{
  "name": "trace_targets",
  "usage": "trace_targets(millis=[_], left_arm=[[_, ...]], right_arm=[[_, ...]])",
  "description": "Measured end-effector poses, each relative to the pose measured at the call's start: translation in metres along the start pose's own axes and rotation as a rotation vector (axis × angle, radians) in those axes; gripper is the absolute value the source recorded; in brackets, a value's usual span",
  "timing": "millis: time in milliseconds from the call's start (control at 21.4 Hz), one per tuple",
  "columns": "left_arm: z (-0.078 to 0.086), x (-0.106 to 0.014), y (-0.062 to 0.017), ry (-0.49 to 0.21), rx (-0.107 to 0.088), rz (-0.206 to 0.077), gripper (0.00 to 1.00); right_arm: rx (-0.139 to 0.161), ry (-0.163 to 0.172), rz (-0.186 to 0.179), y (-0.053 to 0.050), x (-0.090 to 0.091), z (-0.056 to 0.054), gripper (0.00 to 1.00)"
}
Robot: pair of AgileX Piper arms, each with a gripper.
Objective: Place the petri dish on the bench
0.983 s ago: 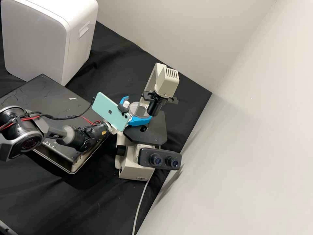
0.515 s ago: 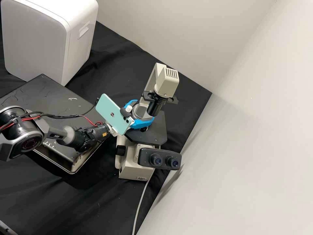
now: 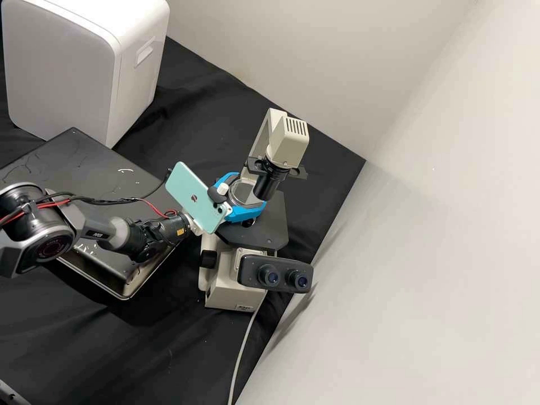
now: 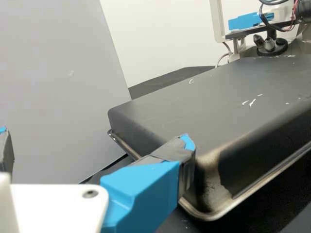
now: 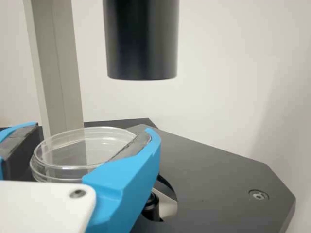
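Note:
A clear petri dish (image 3: 241,191) sits over the black stage (image 3: 264,228) of a beige microscope (image 3: 236,284), under its black condenser tube (image 5: 141,39). My right gripper (image 3: 239,198) holds it, one blue finger against each side of the dish (image 5: 80,150); the gripper (image 5: 87,133) is shut on it just above the stage (image 5: 218,179). My left gripper (image 4: 95,138) stands open with nothing between its fingers, low beside the corner of a black box (image 4: 218,111). Beyond that box, the right gripper (image 4: 245,20) appears far off.
The black box (image 3: 73,163) lies left of the microscope, with a white appliance (image 3: 79,62) behind it. A mint-green phone rides on the right wrist. A pale wall runs close along the bench's right edge. Black cloth stretches in front of the microscope.
One second ago the right gripper's fingers stood wider around the dish. They have closed on it and the wrist has shifted slightly toward the microscope. Nothing has moved in the last half second.

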Motion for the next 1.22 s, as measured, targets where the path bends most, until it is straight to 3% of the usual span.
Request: trace_targets(millis=[468, 796, 936, 1076, 1217], left_arm=[[0.000, 0.000, 0.0000, 0.000, 0.000, 0.000, 1.00], [-0.001, 0.000, 0.0001, 0.004, 0.000, 0.000, 1.00], [-0.001, 0.000, 0.0001, 0.003, -0.008, 0.001, 1.00], [-0.001, 0.000, 0.0002, 0.002, -0.012, 0.001, 1.00], [-0.001, 0.000, 0.0002, 0.002, -0.012, 0.001, 1.00]], right_arm=[[-0.001, 0.015, 0.016, -0.002, -0.006, 0.003, 0.00], [0.024, 0.022, 0.014, -0.004, -0.032, 0.005, 0.00], [0.042, 0.031, 0.011, -0.005, -0.044, 0.004, 0.00], [0.065, 0.042, 0.002, -0.006, -0.056, 0.000, 0.00], [0.065, 0.052, -0.012, -0.010, -0.069, -0.004, 0.00]])
